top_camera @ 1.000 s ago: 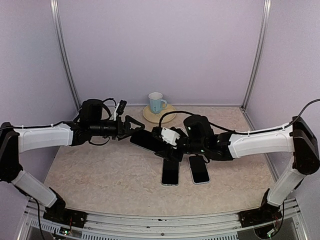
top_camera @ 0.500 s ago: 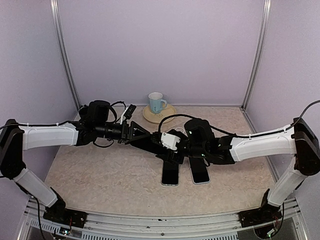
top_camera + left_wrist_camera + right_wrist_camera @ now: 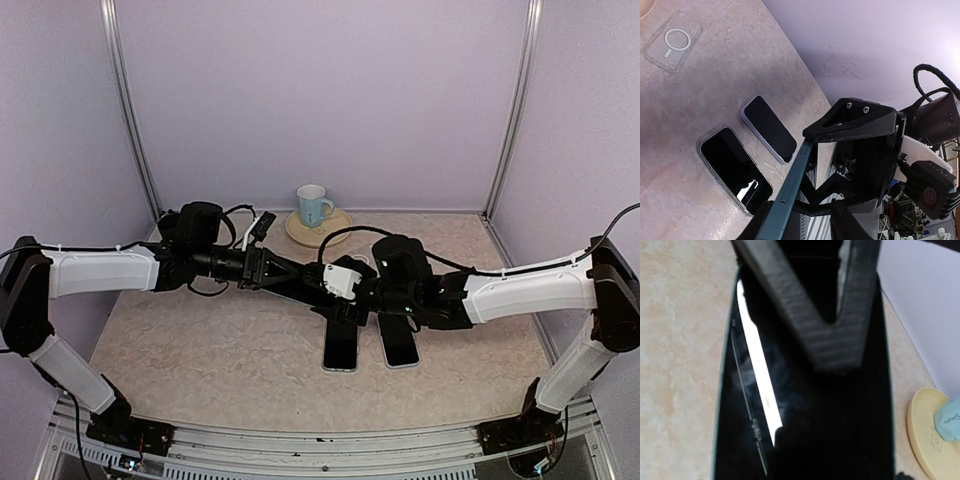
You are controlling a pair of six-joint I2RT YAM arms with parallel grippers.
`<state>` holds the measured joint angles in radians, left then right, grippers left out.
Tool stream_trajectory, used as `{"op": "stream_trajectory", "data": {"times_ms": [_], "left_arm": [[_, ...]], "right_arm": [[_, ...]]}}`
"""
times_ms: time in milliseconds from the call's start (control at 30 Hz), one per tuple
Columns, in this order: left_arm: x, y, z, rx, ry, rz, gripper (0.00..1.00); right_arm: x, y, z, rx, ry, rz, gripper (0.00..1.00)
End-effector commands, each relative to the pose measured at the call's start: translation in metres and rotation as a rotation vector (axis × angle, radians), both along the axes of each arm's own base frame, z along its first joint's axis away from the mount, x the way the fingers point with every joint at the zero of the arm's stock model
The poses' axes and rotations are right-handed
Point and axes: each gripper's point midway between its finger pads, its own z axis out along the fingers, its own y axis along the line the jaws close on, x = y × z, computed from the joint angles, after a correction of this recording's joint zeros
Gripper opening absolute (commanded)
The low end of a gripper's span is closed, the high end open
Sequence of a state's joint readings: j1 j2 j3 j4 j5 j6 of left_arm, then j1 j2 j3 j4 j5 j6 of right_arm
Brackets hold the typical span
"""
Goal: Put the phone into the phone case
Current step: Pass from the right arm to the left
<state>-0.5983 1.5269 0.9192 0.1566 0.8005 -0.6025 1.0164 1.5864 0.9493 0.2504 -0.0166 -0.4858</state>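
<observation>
1. Holding phone (image 3: 805,405) aloft over the middle of the surface, bridged between both arms. Probably a handover or regrip.
2. Grasping one end with right fingers (image 3: 335,298). Straddling the other with left fingers (image 3: 790,305), clamped or not impossible to tell.
3. Lying flat and empty: clear case (image 3: 672,39), ready for the phone.

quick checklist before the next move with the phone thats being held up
1. Right gripper on phone: ok, phone sits clamped between its fingers.
2. Left gripper grip on the phone's edge: cannot tell, jaws straddle it, contact unclear.
3. Phone off the table: ok.
4. Clear case ready to receive: ok, lies flat and empty.
5. Loose phones below the arms, out of the way: cannot tell.
</observation>
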Motion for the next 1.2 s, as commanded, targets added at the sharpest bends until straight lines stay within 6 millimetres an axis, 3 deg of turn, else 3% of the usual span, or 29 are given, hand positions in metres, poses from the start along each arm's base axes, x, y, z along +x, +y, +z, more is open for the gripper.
{"op": "stream_trajectory", "data": {"times_ms": [0, 300, 367, 400, 633, 767, 967, 1167], "left_arm": [[-0.006, -0.008, 0.012, -0.036, -0.026, -0.052, 0.29], [-0.004, -0.007, 0.008, -0.033, -0.017, -0.05, 0.0], [-0.004, -0.007, 0.007, -0.031, -0.013, -0.048, 0.0], [-0.004, -0.007, 0.007, -0.031, -0.015, -0.047, 0.0], [0.0, -0.004, 0.002, -0.029, -0.003, -0.008, 0.0], [0.003, -0.004, 0.004, -0.034, -0.002, 0.014, 0.0], [0.013, 0.003, 0.011, -0.059, -0.04, 0.071, 0.0], [0.015, 0.004, 0.011, -0.062, -0.061, 0.091, 0.0]], "right_arm": [[0.002, -0.002, 0.03, 0.073, -0.074, -0.022, 0.54], [0.003, -0.005, 0.028, 0.069, -0.092, -0.032, 0.54], [0.004, -0.006, 0.029, 0.07, -0.099, -0.04, 0.55], [0.005, -0.007, 0.03, 0.07, -0.103, -0.046, 0.57], [0.016, -0.016, 0.04, 0.106, -0.123, -0.115, 0.99], [0.026, -0.026, 0.053, 0.163, -0.091, -0.15, 1.0], [0.067, -0.049, 0.073, 0.261, 0.04, -0.253, 1.0], [0.125, -0.074, 0.061, 0.265, 0.191, -0.413, 0.99]]}}
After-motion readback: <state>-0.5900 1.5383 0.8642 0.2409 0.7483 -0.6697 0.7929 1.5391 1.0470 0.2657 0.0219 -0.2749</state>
